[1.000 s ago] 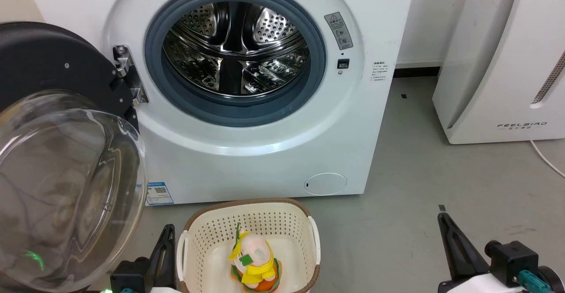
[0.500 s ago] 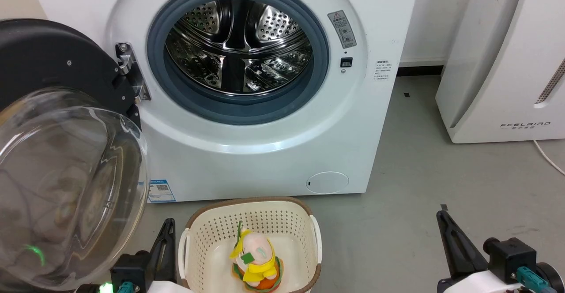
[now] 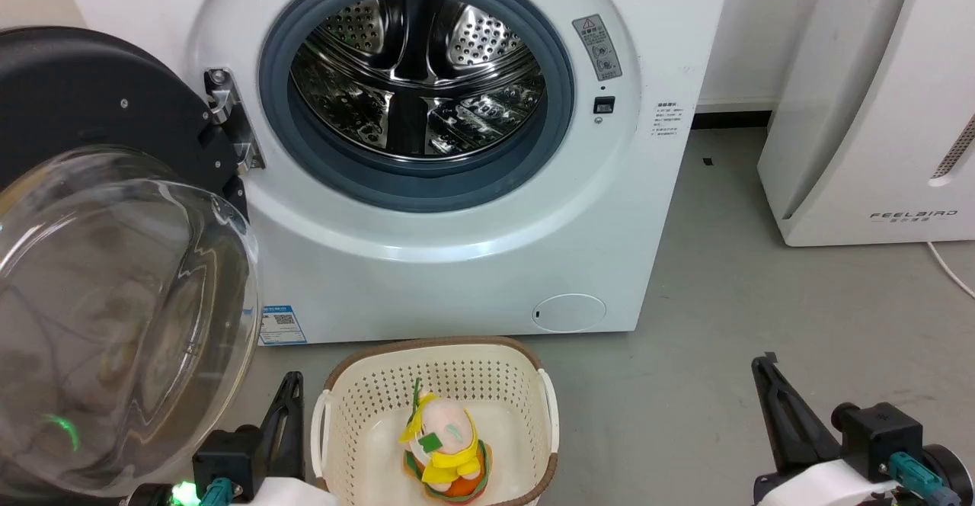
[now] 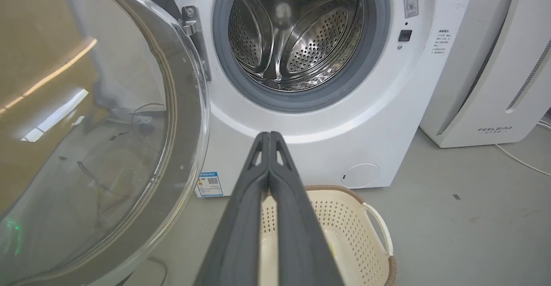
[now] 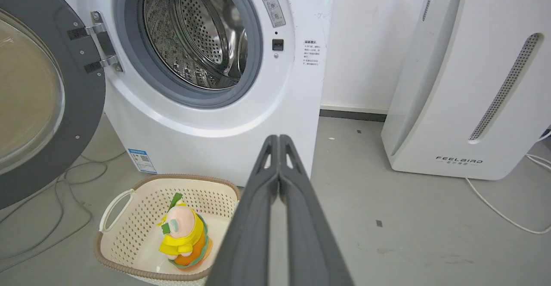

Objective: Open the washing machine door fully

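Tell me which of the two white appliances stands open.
The washing machine, left of the FEELBIRD unit: its round door hangs swung aside on its hinge, baring the steel drum. The other shows no door.

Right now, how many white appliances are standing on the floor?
2: the washing machine at centre, its door open, and the curved FEELBIRD appliance to its right. Others may stand out of frame.

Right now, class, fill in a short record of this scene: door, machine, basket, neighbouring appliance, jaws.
door: washing machine door swung wide to the left on its hinge, glass bowl facing outward
machine: washing machine mouth uncovered, steel drum visible
basket: cream basket on the floor before the machine, plush toy inside
neighbour: white appliance to the right
jaws: left jaws and right jaws shut, holding nothing
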Available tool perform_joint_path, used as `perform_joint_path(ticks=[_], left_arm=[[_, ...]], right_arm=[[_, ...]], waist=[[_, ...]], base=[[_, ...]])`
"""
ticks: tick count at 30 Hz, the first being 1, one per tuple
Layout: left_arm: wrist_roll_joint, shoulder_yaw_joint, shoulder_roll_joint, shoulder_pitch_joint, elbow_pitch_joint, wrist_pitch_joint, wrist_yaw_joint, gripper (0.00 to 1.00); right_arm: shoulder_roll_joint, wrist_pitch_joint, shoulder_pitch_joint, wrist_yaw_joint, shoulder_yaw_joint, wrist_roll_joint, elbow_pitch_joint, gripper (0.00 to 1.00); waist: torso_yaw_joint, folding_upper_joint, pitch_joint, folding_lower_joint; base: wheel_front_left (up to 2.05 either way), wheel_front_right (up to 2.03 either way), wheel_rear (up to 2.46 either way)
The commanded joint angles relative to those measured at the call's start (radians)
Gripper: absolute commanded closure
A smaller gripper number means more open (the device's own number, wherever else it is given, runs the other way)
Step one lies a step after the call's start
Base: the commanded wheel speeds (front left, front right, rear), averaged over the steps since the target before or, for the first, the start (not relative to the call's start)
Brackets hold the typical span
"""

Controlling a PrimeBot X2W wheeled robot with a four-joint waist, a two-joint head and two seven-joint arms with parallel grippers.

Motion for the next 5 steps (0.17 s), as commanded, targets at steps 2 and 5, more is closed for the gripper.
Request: perform_joint_path(ticks=[2, 5], left_arm=[[0.010, 0.008, -0.006, -0.022, -0.004, 0.005, -0.009, 1.00], [0.016, 0.013, -0.010, -0.024, -0.006, 0.010, -0.013, 1.00]], right_arm=[[0.001, 0.002, -0.019, 0.000, -0.001, -0.012, 0.005, 1.00], [0.001, 0.003, -0.022, 0.000, -0.001, -0.014, 0.006, 1.00]], waist=[[0.001, 0.0000, 0.001, 0.0000], [0.003, 0.0000, 0.002, 0.0000]], base=[[0.00, 0.00, 0.00], [0.00, 0.00, 0.00]])
